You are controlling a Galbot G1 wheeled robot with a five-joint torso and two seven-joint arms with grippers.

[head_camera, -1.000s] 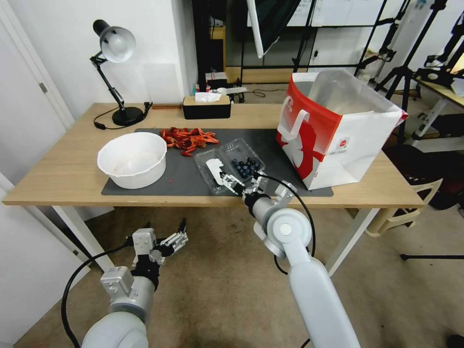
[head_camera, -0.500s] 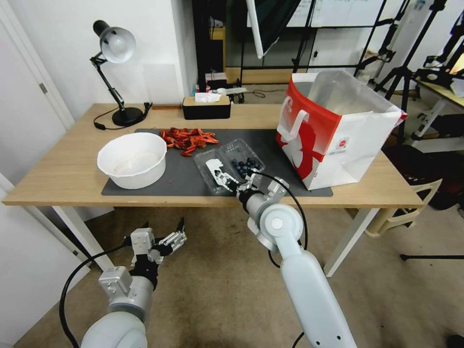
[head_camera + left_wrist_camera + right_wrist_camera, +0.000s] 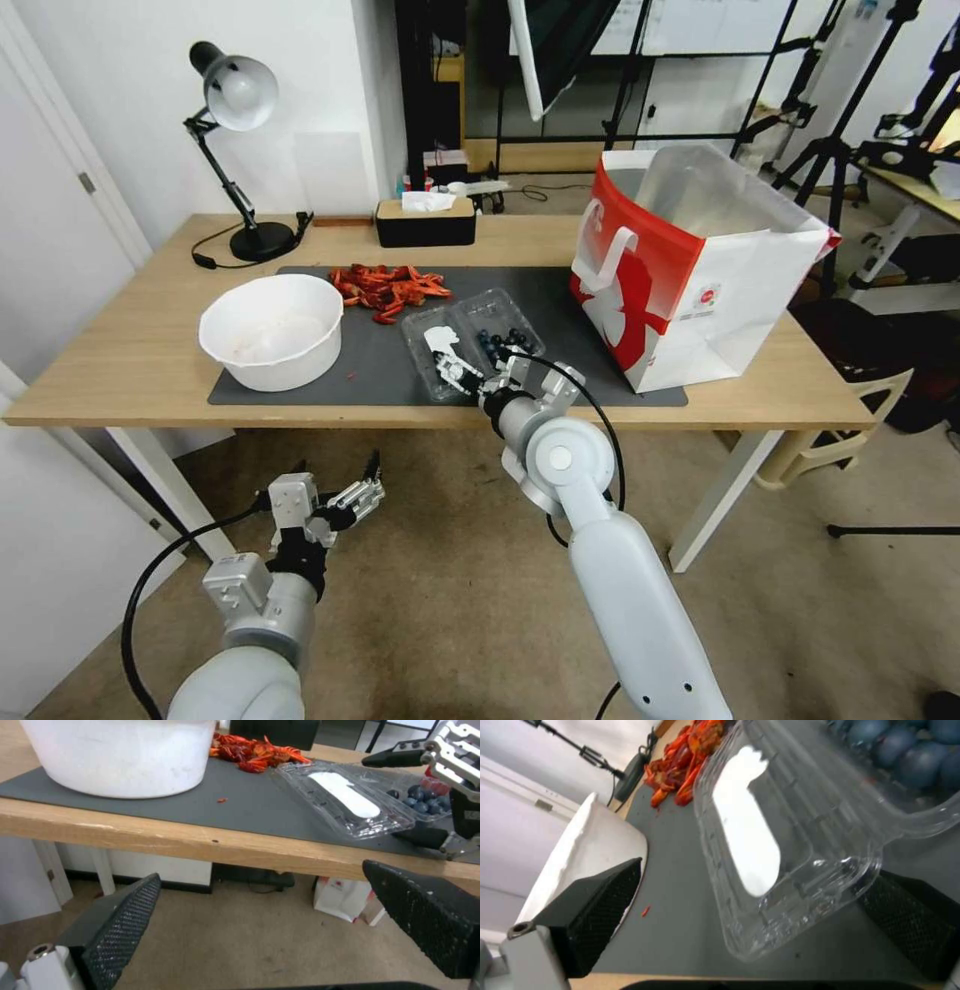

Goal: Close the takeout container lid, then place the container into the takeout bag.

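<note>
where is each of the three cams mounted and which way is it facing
Head view: on the robot's head, looking forward and down at the table; both arms show, the left tool low before the table edge, the right tool at the lid.
Left wrist view: just above table height, looking across the mat at the white bowl and the takeout container; its own open fingers frame it.
Right wrist view: at mat level, close on the lid; its fingers sit either side.
All share the lid and bowl.
</note>
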